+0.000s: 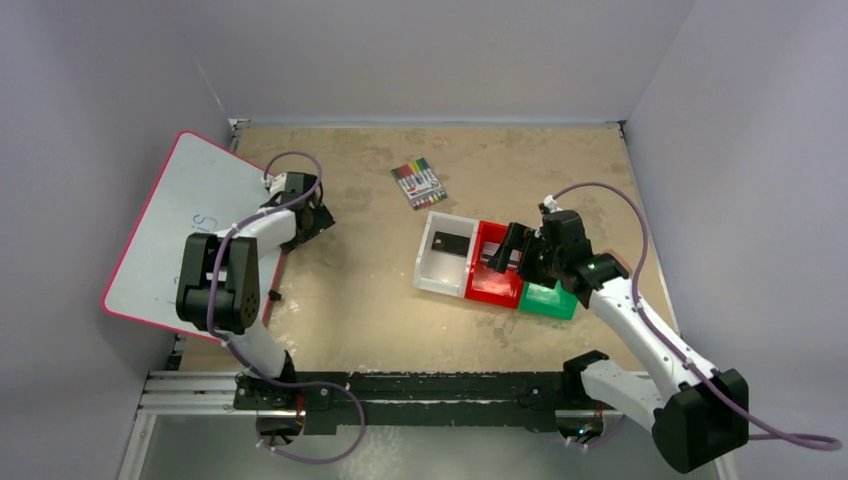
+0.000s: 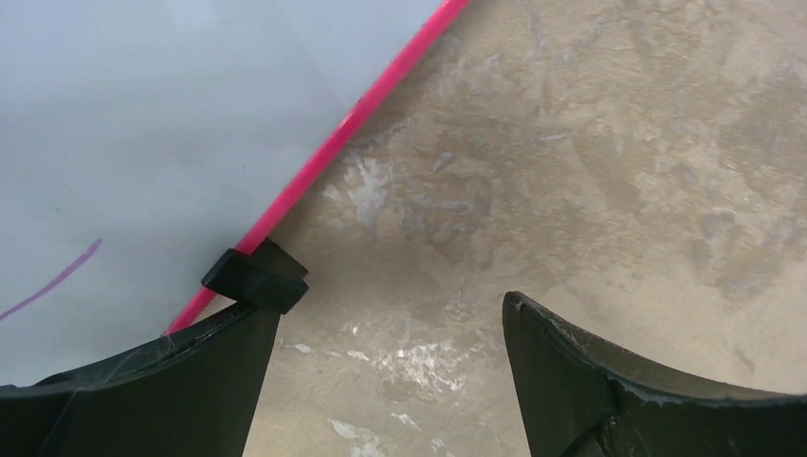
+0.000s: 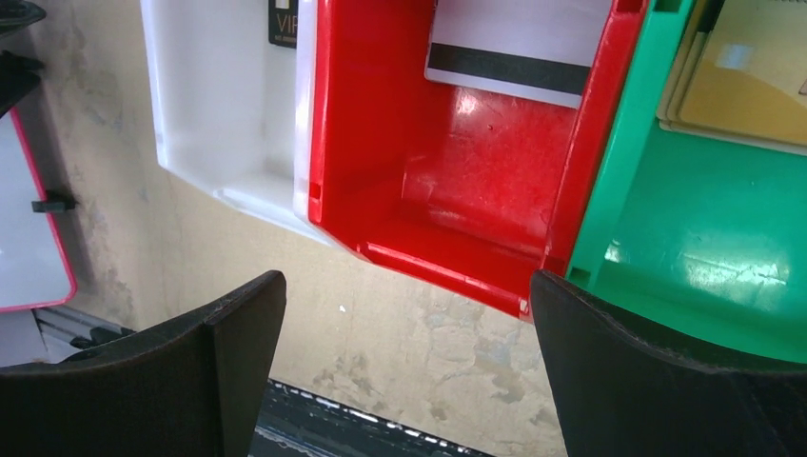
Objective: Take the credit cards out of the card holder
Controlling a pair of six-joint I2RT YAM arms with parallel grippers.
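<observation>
The red bin (image 3: 476, 181) is glossy plastic, the table (image 2: 590, 171) matt.

Room mid-table, clutter either side.
I have bare table (image 1: 350, 270) between the whiteboard (image 1: 170, 225) on the left and the row of bins (image 1: 490, 288) at right; markers (image 1: 418, 184) lie farther back.

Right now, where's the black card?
Top view, right of centre: the black card lies in the white bin, directly left of the red bin.
</observation>
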